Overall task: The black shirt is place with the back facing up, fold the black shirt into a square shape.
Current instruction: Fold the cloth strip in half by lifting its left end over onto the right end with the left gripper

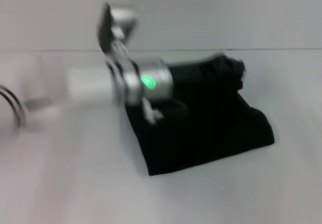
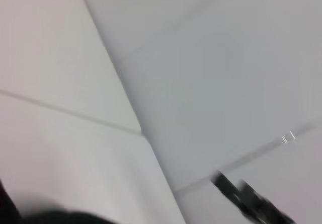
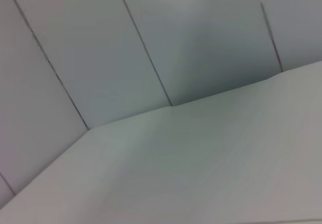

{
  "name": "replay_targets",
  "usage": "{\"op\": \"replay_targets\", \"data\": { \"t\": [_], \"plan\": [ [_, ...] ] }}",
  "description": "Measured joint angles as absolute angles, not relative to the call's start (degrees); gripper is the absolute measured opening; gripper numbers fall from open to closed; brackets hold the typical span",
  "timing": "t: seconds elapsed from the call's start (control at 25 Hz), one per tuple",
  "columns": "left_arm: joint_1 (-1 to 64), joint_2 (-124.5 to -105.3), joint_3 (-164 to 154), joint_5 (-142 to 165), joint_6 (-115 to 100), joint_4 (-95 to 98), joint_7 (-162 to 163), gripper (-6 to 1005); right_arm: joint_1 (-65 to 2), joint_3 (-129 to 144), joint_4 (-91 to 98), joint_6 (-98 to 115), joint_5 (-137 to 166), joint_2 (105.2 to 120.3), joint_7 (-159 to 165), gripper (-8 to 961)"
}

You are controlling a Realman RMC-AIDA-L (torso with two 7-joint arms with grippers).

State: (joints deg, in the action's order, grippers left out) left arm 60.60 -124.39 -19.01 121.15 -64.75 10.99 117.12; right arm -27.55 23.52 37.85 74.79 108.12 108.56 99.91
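Observation:
The black shirt (image 1: 206, 128) lies on the white table as a folded, roughly square pad, with my left gripper's fingers over its far right corner. My left arm reaches in from the left, and its silver wrist (image 1: 148, 80) with a green light hangs over the shirt's far left part. The left gripper (image 1: 187, 85) beyond that wrist is dark and blurs into the black fabric. In the left wrist view a sliver of the black shirt (image 2: 60, 218) shows at one edge. The right gripper is out of view.
The white table (image 1: 75, 183) spreads out on every side of the shirt, up to a pale wall (image 1: 211, 12) behind it. The right wrist view holds only table (image 3: 201, 173) and wall panels (image 3: 201, 38). A thin dark object (image 2: 246, 199) shows in the left wrist view.

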Motion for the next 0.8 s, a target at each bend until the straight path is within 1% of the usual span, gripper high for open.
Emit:
{"op": "replay_targets", "data": {
  "t": [0.08, 0.24, 0.44, 0.64, 0.8],
  "plan": [
    [59.95, -124.61, -14.41, 116.12, -56.33, -1.26, 104.84, 59, -27.41, 23.59, 37.90, 74.95, 108.88, 108.07, 99.92, 899],
    [55.42, -124.69, -4.30, 115.39, -55.45, -10.98, 88.98, 83, -28.28, 23.86, 37.80, 75.52, 113.07, 107.47, 101.18, 899],
    [50.98, -124.65, -2.73, 116.35, -67.83, -13.90, 84.49, 263, -31.42, 24.62, 37.79, 76.78, 121.12, 106.92, 108.11, 898],
    [46.54, -124.13, -3.09, 120.94, -84.47, -7.21, 85.17, 458, -34.93, 27.08, 37.69, 80.85, 125.58, 106.35, 116.07, 898],
    [43.51, -123.98, -3.21, 122.86, -89.97, 0.80, 86.03, 551, -37.31, 29.59, 37.04, 82.01, 127.06, 105.92, 122.72, 898]
  ]
}}
